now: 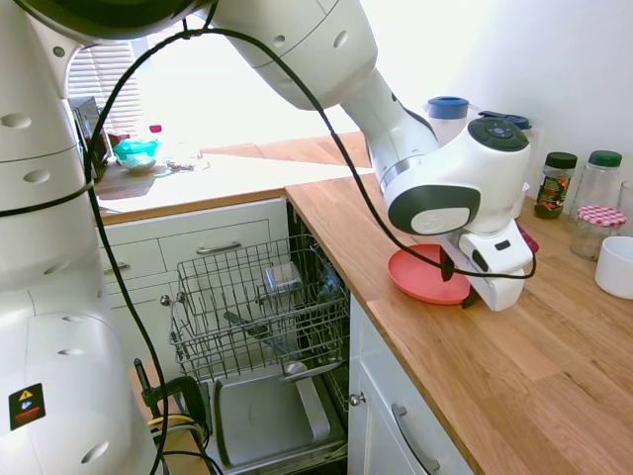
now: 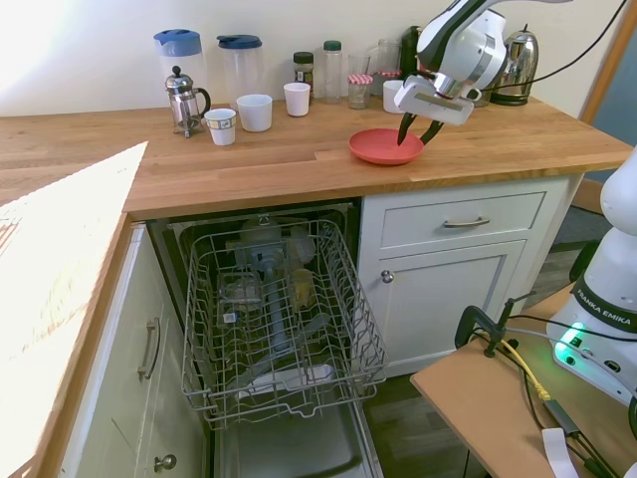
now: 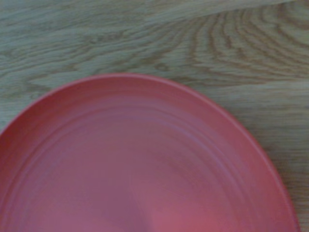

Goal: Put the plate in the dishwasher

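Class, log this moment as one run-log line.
phase: reaching | gripper: open over round coral-pink plastic plate | plate: on wooden counter | dishwasher: open

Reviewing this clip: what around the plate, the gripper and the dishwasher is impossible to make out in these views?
- Gripper contact with the plate: first exterior view, the arm's wrist hides the fingers; second exterior view, too small to tell touching from hovering.
- Plate's near side: wrist view, cut off by the picture's edge and blurred.
- Items in the dishwasher rack: both exterior views, wires and glare obscure them.
- Jar labels: too small.

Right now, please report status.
Tool open, over plate's rim. Plate flat on counter. Dishwasher open, rack out. Nothing in between.
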Controlling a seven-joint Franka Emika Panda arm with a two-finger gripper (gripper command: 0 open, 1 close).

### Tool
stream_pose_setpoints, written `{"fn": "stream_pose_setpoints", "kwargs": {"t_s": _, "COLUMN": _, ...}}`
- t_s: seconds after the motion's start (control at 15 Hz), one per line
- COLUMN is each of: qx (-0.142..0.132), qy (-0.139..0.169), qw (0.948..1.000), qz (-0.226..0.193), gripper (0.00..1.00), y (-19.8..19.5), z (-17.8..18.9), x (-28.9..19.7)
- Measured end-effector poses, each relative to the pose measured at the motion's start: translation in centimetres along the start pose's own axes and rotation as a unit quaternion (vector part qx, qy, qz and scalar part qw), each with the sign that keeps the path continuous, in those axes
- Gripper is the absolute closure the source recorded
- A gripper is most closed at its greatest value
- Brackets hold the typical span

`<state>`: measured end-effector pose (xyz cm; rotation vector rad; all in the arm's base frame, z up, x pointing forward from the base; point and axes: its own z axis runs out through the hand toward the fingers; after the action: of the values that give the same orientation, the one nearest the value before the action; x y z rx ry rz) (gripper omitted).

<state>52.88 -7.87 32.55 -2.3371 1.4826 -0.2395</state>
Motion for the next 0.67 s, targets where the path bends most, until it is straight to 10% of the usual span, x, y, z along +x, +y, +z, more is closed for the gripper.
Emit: {"fn": "stream_pose_setpoints", "kwargs": {"t_s": 0.67, "qx": 0.001, "qy": -0.003, "qw": 0.9999, "qz": -0.010, "gripper": 1.00, "y": -1.1, "z": 0.7, "x": -0.1}}
